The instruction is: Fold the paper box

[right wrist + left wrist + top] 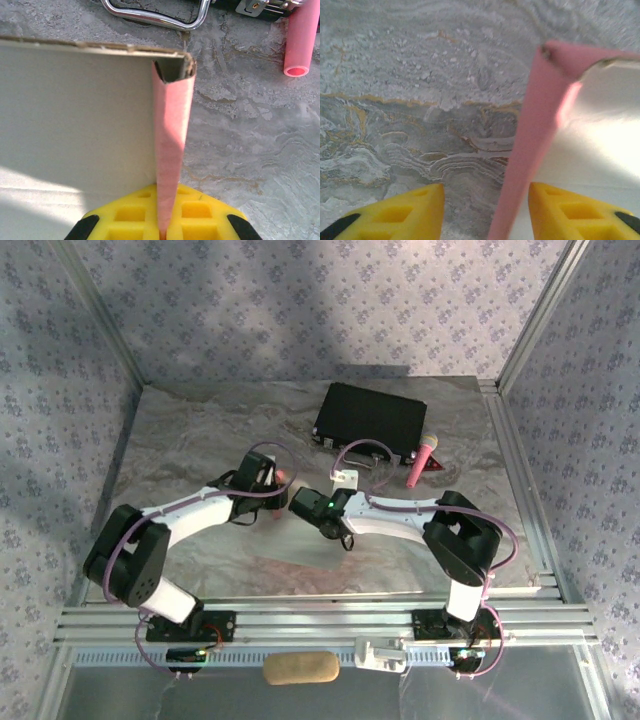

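The paper box point(172, 125) sits on the marbled table point(190, 440), just on the near side of the black case point(370, 415), toward the arm bases; it is part-formed, with salmon-pink walls point(530, 135) standing upright on edge at both sides of a pale inner panel point(75, 115); the panel's top edge is ragged.

Right gripper point(162, 225): clenched on the lower end of 1 pink wall; both yellow fingers point(200, 215) press against the card with no gap between them.

Left gripper point(486, 200): released, jaws apart; another pink wall runs through the gap, close to 1 finger point(580, 210), with bare table between the wall and the other finger; nothing is pinched.

In the top view the 2 grippers face each other on the near side of the case, left of its middle.

The case's metal handle point(155, 15) lies just beyond the box's top edge; a pink microphone point(422, 460) lies at the case's near right corner, apart from the box.
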`<state>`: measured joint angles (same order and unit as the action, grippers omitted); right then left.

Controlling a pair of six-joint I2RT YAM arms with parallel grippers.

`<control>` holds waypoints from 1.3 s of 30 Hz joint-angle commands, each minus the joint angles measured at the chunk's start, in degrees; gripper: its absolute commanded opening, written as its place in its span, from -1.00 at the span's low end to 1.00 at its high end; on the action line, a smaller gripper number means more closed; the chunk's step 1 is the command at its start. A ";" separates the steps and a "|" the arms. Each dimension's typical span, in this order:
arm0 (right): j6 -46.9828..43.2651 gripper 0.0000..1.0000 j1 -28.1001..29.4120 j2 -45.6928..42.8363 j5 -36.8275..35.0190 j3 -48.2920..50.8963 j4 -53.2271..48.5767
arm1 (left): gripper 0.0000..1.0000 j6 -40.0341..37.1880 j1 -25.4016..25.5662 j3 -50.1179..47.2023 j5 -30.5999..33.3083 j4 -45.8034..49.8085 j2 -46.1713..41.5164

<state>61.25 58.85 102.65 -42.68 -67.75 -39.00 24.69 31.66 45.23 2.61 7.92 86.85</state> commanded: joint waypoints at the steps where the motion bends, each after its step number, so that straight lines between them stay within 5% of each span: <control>1: 0.26 -1.00 -0.15 -0.96 -1.58 0.64 -2.64 | -0.14 -1.13 -0.21 1.60 1.12 0.94 2.10; 8: 0.05 -1.00 -0.25 -0.92 -1.66 0.68 -2.45 | -0.40 -0.86 0.47 1.79 3.93 -0.78 4.77; 13: 0.60 -1.00 -0.27 -0.96 -1.82 0.95 -2.64 | -1.00 0.18 4.05 2.26 12.49 0.89 5.80; 18: 1.45 -1.00 -0.29 -0.66 -2.23 0.66 -3.87 | -1.00 4.66 7.93 3.20 26.47 6.77 7.19; 24: 1.67 -1.00 -0.14 -0.58 -2.10 0.94 -3.69 | -1.00 6.65 9.27 2.42 27.86 5.52 6.40; 31: 1.41 -1.00 -0.15 -1.21 -2.02 1.91 -2.66 | 0.16 4.00 9.33 3.28 20.19 3.29 -0.23; 34: 1.37 -1.00 -0.22 -1.10 -1.81 1.82 -2.50 | 0.35 2.88 7.70 4.33 13.95 2.87 -2.43; 39: 1.38 -1.00 -0.19 -1.22 -1.71 1.81 -2.30 | 0.33 1.23 4.59 6.30 7.08 4.18 -1.46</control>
<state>62.13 58.74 102.61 -42.72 -66.57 -38.79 27.90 37.47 49.67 15.18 10.55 85.21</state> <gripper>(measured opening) 0.070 0.673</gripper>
